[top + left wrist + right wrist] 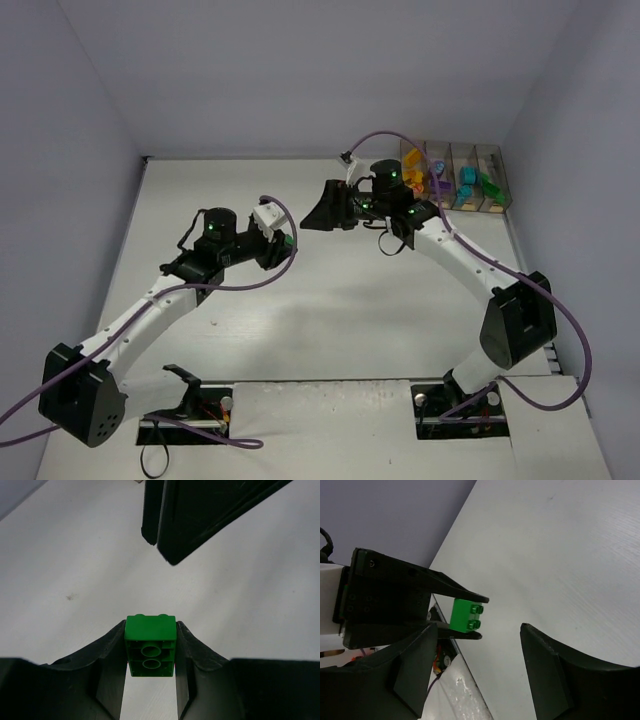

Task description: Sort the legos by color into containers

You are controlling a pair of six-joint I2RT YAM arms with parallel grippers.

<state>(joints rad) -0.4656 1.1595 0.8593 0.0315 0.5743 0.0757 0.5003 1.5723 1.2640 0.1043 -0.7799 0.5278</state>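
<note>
Left gripper (150,626) clamps 1 green lego (150,647), studs pointing at right gripper (161,550), which gapes just beyond. Containers (492,152) sit upper right; I judge right arm nearer.

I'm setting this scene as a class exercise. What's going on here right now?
The left gripper is shut on a green lego brick and holds it above the table. The right gripper is open and faces it from close by without touching the brick, which looks like a handover being set up. The containers in the far right corner already hold yellow, purple, teal and green legos in separate bins.
</note>
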